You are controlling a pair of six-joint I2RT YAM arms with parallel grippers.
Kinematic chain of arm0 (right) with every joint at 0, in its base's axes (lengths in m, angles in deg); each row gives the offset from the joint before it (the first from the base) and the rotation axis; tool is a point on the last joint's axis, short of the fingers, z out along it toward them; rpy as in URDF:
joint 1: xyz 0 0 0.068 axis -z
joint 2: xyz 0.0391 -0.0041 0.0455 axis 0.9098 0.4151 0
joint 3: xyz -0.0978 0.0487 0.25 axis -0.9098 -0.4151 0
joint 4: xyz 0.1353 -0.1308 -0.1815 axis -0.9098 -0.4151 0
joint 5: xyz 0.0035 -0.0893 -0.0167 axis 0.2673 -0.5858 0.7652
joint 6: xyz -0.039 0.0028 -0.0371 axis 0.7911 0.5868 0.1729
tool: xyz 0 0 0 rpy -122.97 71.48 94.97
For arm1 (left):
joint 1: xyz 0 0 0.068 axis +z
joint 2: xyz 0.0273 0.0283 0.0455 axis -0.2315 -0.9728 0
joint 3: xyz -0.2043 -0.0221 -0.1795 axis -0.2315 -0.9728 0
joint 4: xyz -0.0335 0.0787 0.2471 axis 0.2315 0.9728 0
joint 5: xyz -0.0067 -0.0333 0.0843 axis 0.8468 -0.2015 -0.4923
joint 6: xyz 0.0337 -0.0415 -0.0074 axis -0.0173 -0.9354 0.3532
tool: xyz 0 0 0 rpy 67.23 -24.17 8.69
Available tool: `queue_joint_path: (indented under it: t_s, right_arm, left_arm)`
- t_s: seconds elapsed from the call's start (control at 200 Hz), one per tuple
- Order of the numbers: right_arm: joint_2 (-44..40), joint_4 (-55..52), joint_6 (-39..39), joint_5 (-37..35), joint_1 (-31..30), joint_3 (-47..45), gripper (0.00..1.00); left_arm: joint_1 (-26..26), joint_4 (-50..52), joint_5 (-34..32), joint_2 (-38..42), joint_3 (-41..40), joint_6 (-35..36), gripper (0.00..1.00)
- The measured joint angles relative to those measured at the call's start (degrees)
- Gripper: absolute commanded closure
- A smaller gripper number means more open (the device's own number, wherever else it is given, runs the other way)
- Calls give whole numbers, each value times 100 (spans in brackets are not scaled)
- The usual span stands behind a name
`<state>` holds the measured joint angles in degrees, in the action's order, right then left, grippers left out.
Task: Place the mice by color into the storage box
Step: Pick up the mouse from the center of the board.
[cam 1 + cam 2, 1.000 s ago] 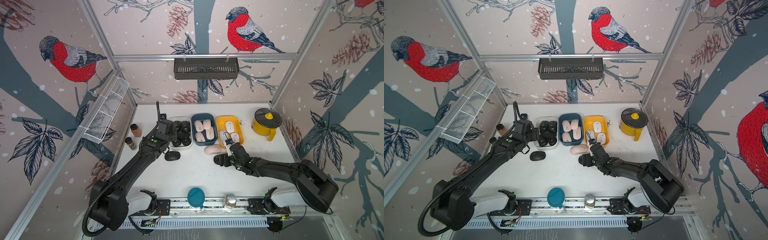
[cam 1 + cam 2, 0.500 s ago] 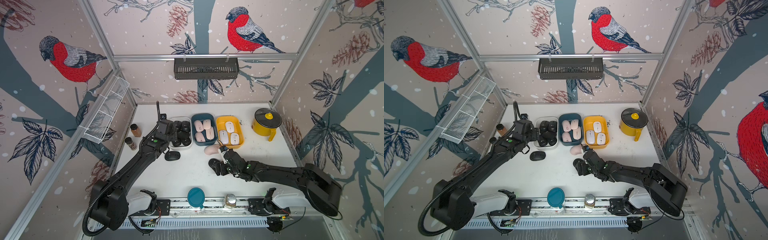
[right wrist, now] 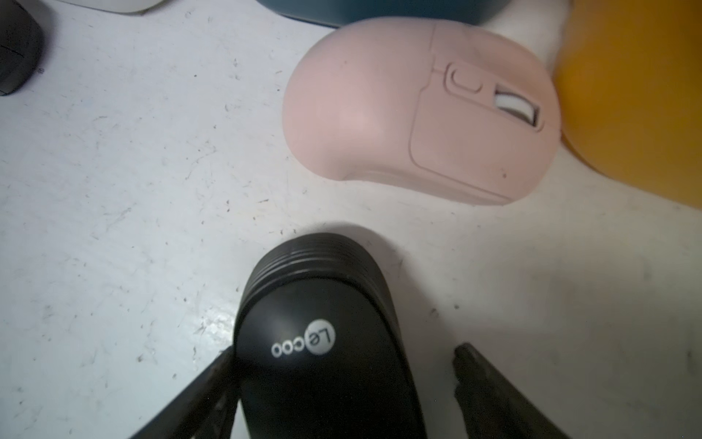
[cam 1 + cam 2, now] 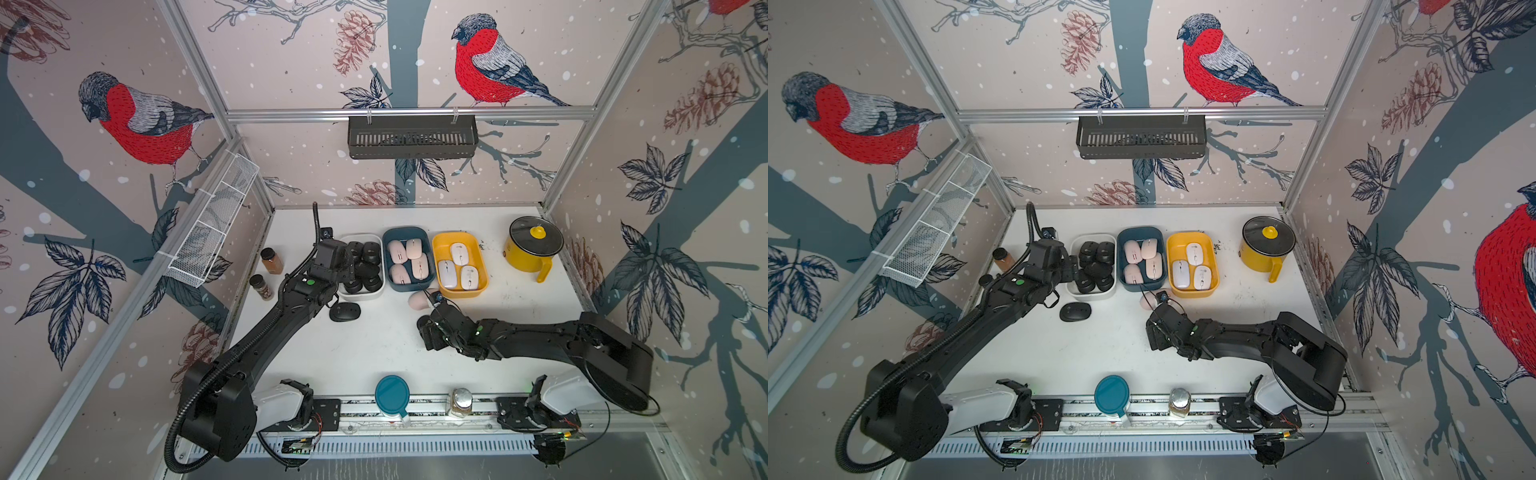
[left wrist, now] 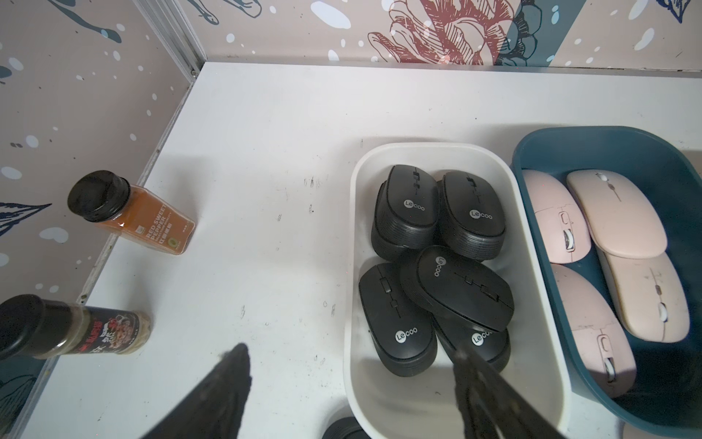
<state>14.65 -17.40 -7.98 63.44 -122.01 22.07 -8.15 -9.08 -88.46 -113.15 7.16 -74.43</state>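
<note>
**A:** State of the right hand (image 3: 343, 351)?

**B:** Jaws apart around a black mouse (image 3: 315, 304) lying on the desk (image 3: 114, 171). One finger (image 3: 205, 380) touches it, the other stands clear. The left hand (image 5: 347, 353) is wide and empty at the white box (image 5: 353, 228).

**A:** Next?

**B:** Probably regrip and carry it to the white box. The pink mouse (image 3: 399, 114) waits beside the blue box (image 4: 407, 228).

Both top views look down from high over the near edge toward the far wall (image 4: 457, 183); I get the whole table (image 4: 374, 353) in each. Left wrist camera: close over the white bin (image 5: 353, 266), facing far and left. Right wrist camera: very close above the black mouse (image 3: 380, 114). The top views show both items too.
</note>
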Motion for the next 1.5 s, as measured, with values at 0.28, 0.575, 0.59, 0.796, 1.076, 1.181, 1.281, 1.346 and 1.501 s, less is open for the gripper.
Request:
queue_joint_path:
  t_s: [0.28,0.575,0.59,0.796,1.076,1.181,1.281,1.346,1.501]
  right_arm:
    - [177,127,26,-184,-2,68,22]
    - [319,48,4,-461,-85,175,41]
    - [323,50,0,-466,-85,177,42]
    - [240,-63,-90,-374,-94,203,43]
    - [-308,-315,-297,-166,103,280,42]
    - [-514,-326,-319,-70,249,284,42]
    - [-671,-343,-341,11,387,319,42]
    - [-743,-361,-341,39,461,372,42]
    - [-772,-474,-337,61,546,654,42]
  left_arm:
    - [0,0,7,0,0,0,17]
    - [0,0,13,0,0,0,17]
    - [0,0,13,0,0,0,17]
    - [0,0,31,-7,2,0,17]
    - [0,0,87,-7,2,-2,17]
    - [0,0,101,-7,2,-2,17]
    - [0,0,122,-15,4,-2,17]
    - [0,2,127,-15,7,-2,17]
    - [0,0,125,-11,9,-4,17]
